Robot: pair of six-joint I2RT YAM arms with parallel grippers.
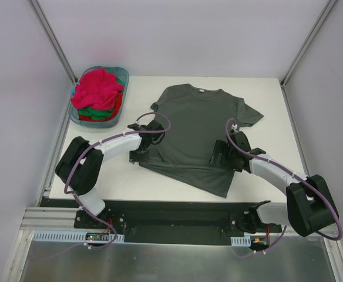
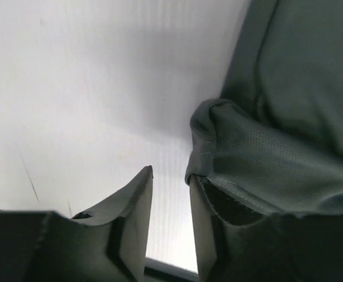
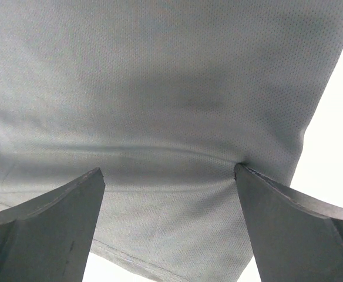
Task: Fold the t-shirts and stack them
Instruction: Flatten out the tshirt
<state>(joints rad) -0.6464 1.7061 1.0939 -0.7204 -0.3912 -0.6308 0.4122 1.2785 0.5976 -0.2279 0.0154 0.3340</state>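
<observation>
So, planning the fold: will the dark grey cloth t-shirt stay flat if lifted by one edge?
Probably not: the dark grey cloth t-shirt wrinkles and bunches beside the left gripper, so it likely droops. Its thin mesh weave suggests light weight.

Spread t-shirt (image 1: 198, 132) is laid flat mid-table (image 1: 265, 106), collar far, hem near. Basket (image 1: 123, 76) is set at the far-left corner, apart from it, with heaped t-shirts (image 1: 98, 91) piled inside. Left gripper (image 1: 143, 150) is positioned at the shirt's left edge, right gripper (image 1: 221, 155) over its near-right part.
</observation>
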